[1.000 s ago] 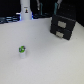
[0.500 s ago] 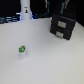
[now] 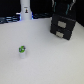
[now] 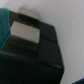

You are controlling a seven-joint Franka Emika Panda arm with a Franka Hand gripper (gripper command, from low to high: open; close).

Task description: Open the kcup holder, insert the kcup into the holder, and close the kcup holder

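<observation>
The kcup holder (image 3: 63, 28) is seen at the exterior view's upper right on the white table (image 3: 45, 60), its two pale front marks facing the camera and its tray apparently pushed in. The gripper (image 3: 63, 6) is positioned directly above and behind it, close to its top. The kcup (image 3: 22, 50), white with a green top, stands well apart toward the exterior view's left. A white bottle-like object (image 3: 24, 10) stands at the far edge. In the wrist view, the holder's black body (image 4: 35, 57) fills the left and lower middle of the frame; how far the fingers are spread cannot be told from these blurred views.
</observation>
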